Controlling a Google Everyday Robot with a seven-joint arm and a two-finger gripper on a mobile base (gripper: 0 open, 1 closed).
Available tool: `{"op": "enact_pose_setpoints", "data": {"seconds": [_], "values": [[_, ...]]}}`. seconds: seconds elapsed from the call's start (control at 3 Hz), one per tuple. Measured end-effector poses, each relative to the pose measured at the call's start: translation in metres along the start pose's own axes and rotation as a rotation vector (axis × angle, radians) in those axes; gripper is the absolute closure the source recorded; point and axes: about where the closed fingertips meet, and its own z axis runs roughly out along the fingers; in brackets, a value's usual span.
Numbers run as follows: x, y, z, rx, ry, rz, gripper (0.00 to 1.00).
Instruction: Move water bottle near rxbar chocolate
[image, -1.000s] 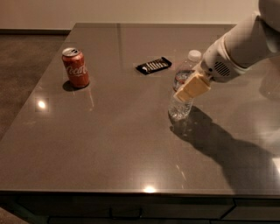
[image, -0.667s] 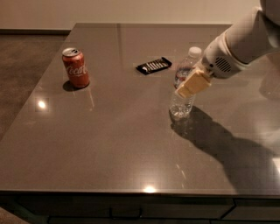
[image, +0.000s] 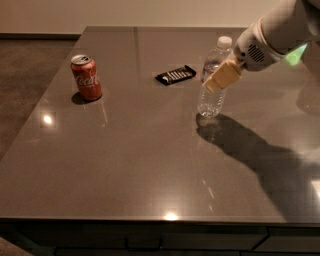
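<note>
The water bottle (image: 210, 100), clear with a white cap, stands upright right of the table's middle. My gripper (image: 215, 76) comes in from the upper right and is shut on the bottle's middle. One tan finger (image: 223, 76) crosses the bottle's front and hides its label; the other finger is behind the bottle. The bottle's base is at or just above the tabletop. The rxbar chocolate (image: 175, 75), a flat black bar with white lettering, lies a short way to the bottle's left and slightly farther back.
A red soda can (image: 86, 77) stands at the left of the grey table (image: 150, 165). The table's front edge runs along the bottom. My white arm (image: 280, 30) reaches over the right rear part.
The gripper has carried the bottle a little farther back across the table, towards the bar, and the bottle now stands more upright. The can and bar have not moved.
</note>
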Motion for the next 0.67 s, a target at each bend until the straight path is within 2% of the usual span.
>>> {"op": "enact_pose_setpoints", "data": {"seconds": [0.67], "values": [[-0.031,-0.052,0.018,0.031,-0.049,0.084,1.00]]}}
